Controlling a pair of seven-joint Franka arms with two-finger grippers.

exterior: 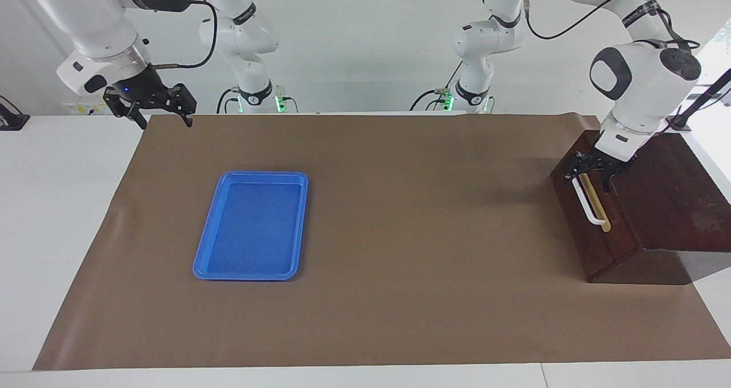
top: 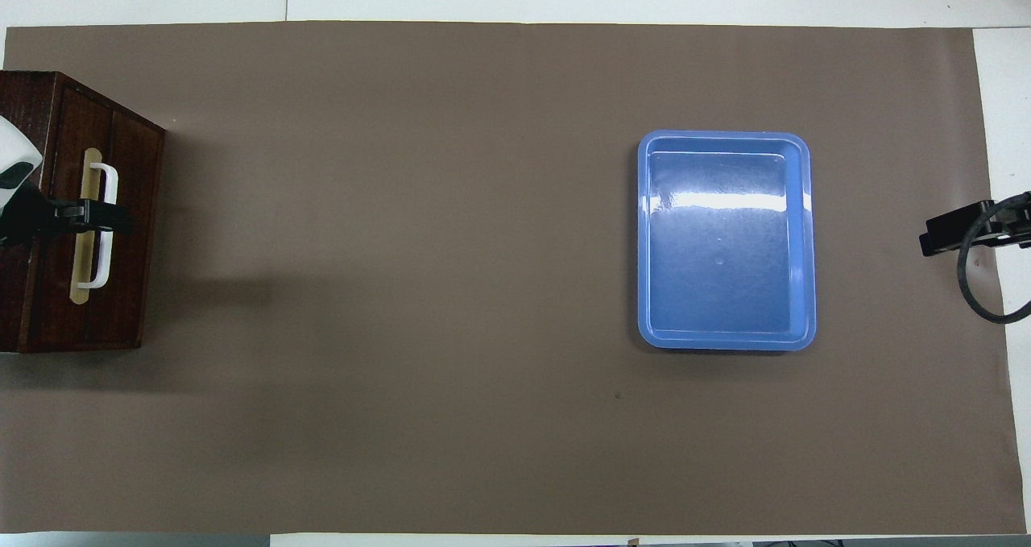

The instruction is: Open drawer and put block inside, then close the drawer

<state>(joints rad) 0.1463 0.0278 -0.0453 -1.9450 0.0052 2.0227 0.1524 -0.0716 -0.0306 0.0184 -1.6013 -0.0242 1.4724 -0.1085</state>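
Observation:
The drawer [exterior: 578, 228] of the dark brown wooden box [exterior: 668, 194] stands pushed in, its front flush with the box, at the left arm's end of the table. The block is hidden. My left gripper [exterior: 590, 174] is at the middle of the white bar handle [exterior: 588, 204], open, with a finger on each side of the bar. From overhead the drawer front [top: 125, 289], handle [top: 107, 237] and left gripper [top: 90, 213] show the same. My right gripper [exterior: 151, 111] waits open in the air over the middle of the mat's edge at the right arm's end.
A flat blue tray [exterior: 251, 225] lies on the brown mat [exterior: 400, 234] toward the right arm's end, with nothing in it; overhead it is the blue tray [top: 725, 241]. The right gripper's tip [top: 962, 231] pokes in over the mat's edge.

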